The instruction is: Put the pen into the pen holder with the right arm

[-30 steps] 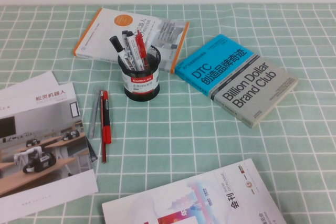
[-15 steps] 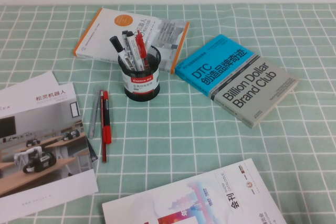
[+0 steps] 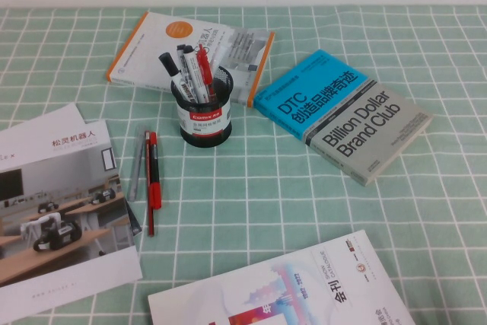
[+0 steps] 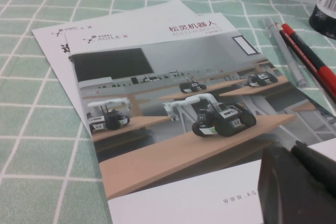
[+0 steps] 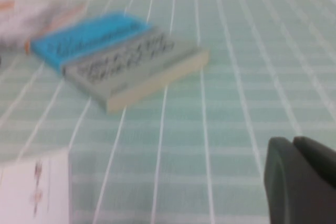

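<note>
Grippers sit out of the high view; we only catch them in the wrist views. Right gripper (image 5: 302,179) shows as a dark block at the frame corner, above bare green-check cloth (image 5: 231,103), w/ the blue-and-grey book (image 5: 118,59) well apart from it. We can't tell if its fingers are open or closed; nothing visibly held. Left gripper (image 4: 299,187) is likewise just a dark mass at the frame corner, over the robot brochure (image 4: 173,108); open or closed, can't tell either.

In the left wrist view we see the slim grey pen (image 4: 285,51) and red pen (image 4: 310,61) lying side by side just beside the brochure's edge.

From the high view: pen holder (image 3: 202,116) stands upright near table centre, partly in front of the orange-edged book (image 3: 152,43). The pen (image 3: 173,72), white barrel w/ black cap, stands tilted inside the holder, alongside another white marker and a red-capped one. Red pen (image 3: 153,180) and grey pen (image 3: 136,165) lie on the cloth betw. holder and brochure (image 3: 53,211), touching each other. Blue-and-grey book (image 3: 342,112) lies to the robot's right of the holder, apart from it. Another booklet (image 3: 289,294) sits at the near edge.
</note>
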